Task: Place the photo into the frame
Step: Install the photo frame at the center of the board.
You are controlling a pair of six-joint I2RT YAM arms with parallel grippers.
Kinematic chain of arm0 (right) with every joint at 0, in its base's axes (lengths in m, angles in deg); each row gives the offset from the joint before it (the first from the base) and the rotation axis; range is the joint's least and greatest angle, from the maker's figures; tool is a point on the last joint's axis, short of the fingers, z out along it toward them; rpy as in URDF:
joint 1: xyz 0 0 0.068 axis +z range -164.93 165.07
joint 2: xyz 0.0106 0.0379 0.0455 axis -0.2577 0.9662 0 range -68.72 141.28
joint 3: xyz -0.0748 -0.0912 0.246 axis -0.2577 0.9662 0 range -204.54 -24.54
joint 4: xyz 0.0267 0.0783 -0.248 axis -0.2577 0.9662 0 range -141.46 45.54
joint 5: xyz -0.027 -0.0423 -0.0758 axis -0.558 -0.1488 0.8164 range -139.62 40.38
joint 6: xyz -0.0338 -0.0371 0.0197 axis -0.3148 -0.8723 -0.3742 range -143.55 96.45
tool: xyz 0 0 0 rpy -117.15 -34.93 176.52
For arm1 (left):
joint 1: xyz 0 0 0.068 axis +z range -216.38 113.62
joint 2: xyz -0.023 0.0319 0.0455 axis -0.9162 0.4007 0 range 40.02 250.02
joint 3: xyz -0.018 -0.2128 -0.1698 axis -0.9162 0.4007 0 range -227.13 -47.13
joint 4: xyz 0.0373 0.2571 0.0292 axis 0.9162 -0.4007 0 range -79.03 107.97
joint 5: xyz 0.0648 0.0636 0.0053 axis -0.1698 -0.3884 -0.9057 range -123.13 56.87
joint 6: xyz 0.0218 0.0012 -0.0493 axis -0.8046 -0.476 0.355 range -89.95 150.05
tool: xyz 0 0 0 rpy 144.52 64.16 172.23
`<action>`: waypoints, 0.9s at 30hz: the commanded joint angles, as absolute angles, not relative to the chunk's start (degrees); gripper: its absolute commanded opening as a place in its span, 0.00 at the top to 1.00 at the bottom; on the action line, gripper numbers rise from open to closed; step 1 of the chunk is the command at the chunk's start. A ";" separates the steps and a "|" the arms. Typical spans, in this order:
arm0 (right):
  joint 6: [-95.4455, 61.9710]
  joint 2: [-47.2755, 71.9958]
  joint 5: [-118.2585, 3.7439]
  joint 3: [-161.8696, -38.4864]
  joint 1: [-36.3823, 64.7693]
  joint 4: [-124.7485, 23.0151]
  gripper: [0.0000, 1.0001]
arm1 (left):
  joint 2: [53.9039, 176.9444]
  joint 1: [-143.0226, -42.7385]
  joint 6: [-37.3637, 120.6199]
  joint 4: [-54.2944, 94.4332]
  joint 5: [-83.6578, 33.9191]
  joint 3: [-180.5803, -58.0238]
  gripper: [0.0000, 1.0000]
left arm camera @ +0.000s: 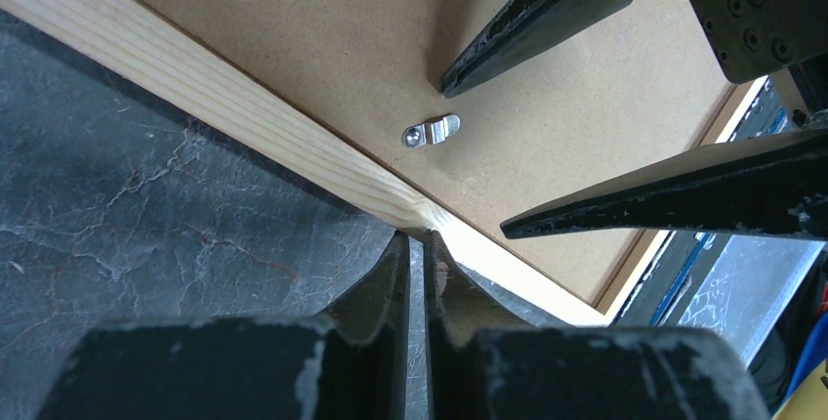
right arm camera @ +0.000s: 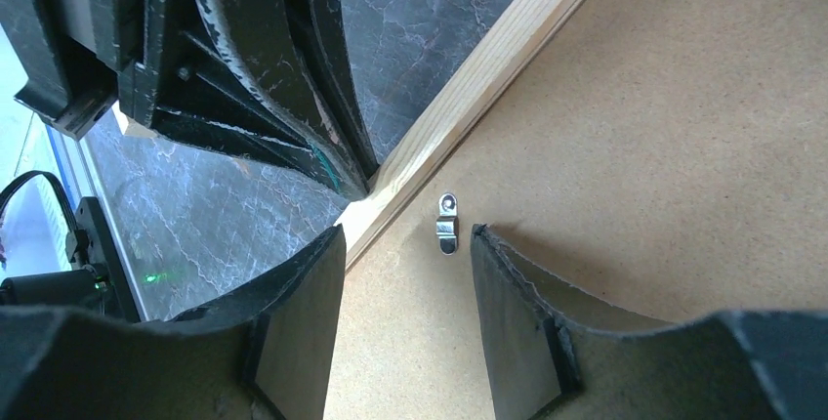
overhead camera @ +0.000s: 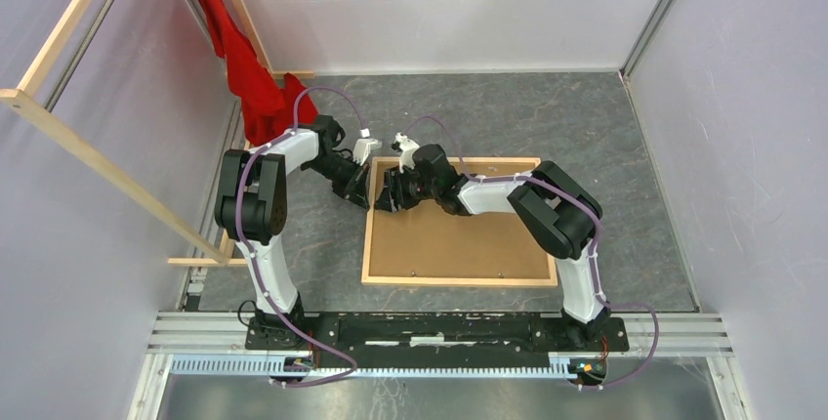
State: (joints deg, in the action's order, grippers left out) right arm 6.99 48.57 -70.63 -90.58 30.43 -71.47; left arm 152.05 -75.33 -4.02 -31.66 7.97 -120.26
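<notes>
The frame [overhead camera: 369,234], thin light wood, lies face down on the grey table with a brown hardboard backing panel [overhead camera: 459,239] set in it. The photo is hidden. My left gripper [left arm camera: 422,236] is shut with nothing between its fingers, and its tips rest against the outer edge of the frame's left rail [left arm camera: 225,98]. My right gripper [right arm camera: 408,232] stands open low over the panel. A small metal turn clip [right arm camera: 447,224] lies just beyond its tips, beside the rail [right arm camera: 488,59]. In the top view both grippers [overhead camera: 363,195] [overhead camera: 386,197] meet at the frame's left rail.
A red cloth [overhead camera: 249,68] hangs at the back left. Long wooden rails [overhead camera: 98,161] lean along the left wall. Pale walls close in the table on three sides. The arms' bases sit on a metal rail [overhead camera: 439,327] at the near edge.
</notes>
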 commanded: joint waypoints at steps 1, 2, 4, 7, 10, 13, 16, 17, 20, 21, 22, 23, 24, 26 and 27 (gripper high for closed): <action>7.64 49.94 -71.57 -92.18 31.16 -71.31 0.44 | 154.00 -75.96 -4.14 -28.24 6.15 -119.55 0.89; 7.78 50.01 -71.60 -92.15 31.29 -71.38 0.44 | 153.86 -76.01 -4.10 -28.21 6.20 -119.63 0.89; 8.14 49.93 -71.70 -92.05 31.55 -71.64 0.44 | 153.84 -75.96 -4.13 -28.24 6.02 -119.65 0.89; 8.26 50.02 -71.85 -92.39 31.92 -71.76 0.44 | 153.83 -75.96 -4.10 -28.19 5.89 -119.73 0.89; 8.88 50.26 -72.01 -92.55 32.18 -71.89 0.45 | 153.61 -75.97 -4.00 -28.24 5.78 -119.82 0.89; 8.97 50.45 -72.02 -92.66 32.46 -72.09 0.45 | 153.40 -75.96 -3.97 -28.21 5.64 -119.74 0.89; 9.08 50.76 -71.76 -92.97 32.52 -71.97 0.45 | 153.33 -75.96 -3.97 -28.26 5.62 -119.65 0.89; 9.07 50.85 -71.59 -93.02 32.48 -71.94 0.45 | 153.32 -75.96 -3.97 -28.32 5.58 -119.64 0.89; 9.08 51.33 -71.50 -93.48 32.48 -71.85 0.45 | 153.34 -75.96 -3.88 -28.27 5.65 -119.56 0.89; 9.29 51.52 -71.55 -93.84 32.52 -71.92 0.45 | 153.36 -75.96 -3.93 -28.24 5.64 -119.56 0.89; 9.46 51.76 -71.64 -94.04 32.54 -71.94 0.45 | 153.35 -75.96 -3.88 -28.24 5.66 -119.55 0.89; 9.79 52.00 -71.80 -94.20 32.56 -72.23 0.45 | 153.38 -75.96 -3.88 -28.26 5.67 -119.55 0.89; 10.00 52.19 -71.98 -94.37 32.50 -72.42 0.45 | 153.32 -75.96 -3.88 -28.26 5.71 -119.63 0.89; 10.52 52.61 -72.26 -94.57 32.56 -72.90 0.45 | 153.33 -75.96 -3.95 -28.34 5.64 -119.64 0.89; 10.76 52.78 -72.45 -94.59 32.52 -73.18 0.46 | 153.31 -75.96 -3.96 -28.27 5.70 -119.64 0.89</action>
State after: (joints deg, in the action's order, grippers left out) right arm 9.75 50.30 -71.72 -92.53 31.57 -71.30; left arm 152.05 -75.33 -3.99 -31.70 7.93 -120.26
